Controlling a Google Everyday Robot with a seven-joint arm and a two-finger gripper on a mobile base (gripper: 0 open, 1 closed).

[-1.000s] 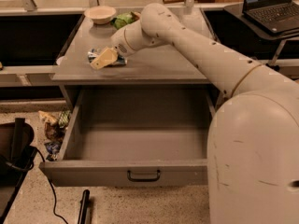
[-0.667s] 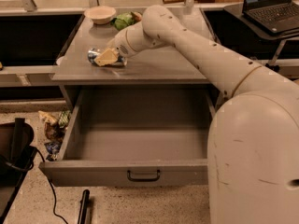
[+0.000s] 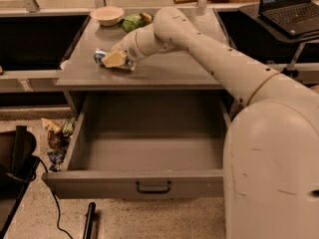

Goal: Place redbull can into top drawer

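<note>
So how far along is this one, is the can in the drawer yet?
Not yet. Done: the top drawer is pulled open, with no can inside. In hand: the gripper is down at the redbull can, which lies on the cabinet top. Left: lift the can, carry it forward over the drawer and set it inside.

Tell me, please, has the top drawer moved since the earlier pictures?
No. The top drawer stands just as far out from the cabinet top; the claw is at the redbull can on that top.
</note>
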